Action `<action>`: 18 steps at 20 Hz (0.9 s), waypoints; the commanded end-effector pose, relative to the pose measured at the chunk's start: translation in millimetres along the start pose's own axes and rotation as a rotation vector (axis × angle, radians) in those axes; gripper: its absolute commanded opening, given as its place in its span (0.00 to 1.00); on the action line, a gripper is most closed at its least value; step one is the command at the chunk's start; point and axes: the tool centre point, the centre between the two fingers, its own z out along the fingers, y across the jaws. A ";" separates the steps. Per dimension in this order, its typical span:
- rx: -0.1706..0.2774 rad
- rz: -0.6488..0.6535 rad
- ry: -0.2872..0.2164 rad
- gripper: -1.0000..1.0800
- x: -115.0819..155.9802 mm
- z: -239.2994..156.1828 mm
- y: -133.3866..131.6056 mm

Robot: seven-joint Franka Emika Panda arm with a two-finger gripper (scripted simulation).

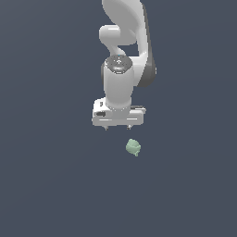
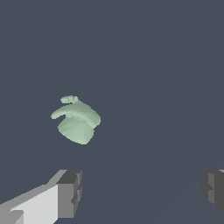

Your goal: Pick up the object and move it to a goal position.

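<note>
The object [image 1: 133,147] is a small pale mint-green lumpy blob lying on the dark grey floor, in front of the arm in the exterior view. My white gripper [image 1: 117,127] points down and hangs above the floor, a little behind the object and toward the exterior view's left of it. Its two short fingers stand wide apart with nothing between them. In the wrist view the object [image 2: 77,120] lies apart from the gripper [image 2: 142,192], beyond one grey fingertip [image 2: 70,192]; the other fingertip [image 2: 213,188] is at the frame's edge.
A plain dark grey floor [image 1: 55,185] fills both views. The arm's white links [image 1: 121,32] rise behind the gripper in the exterior view. No goal marker shows.
</note>
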 end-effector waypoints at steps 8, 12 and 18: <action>-0.004 0.032 -0.009 0.96 -4.5 12.1 10.2; -0.005 0.046 -0.011 0.96 -6.0 14.8 13.2; -0.005 0.014 -0.011 0.96 -4.4 15.9 10.4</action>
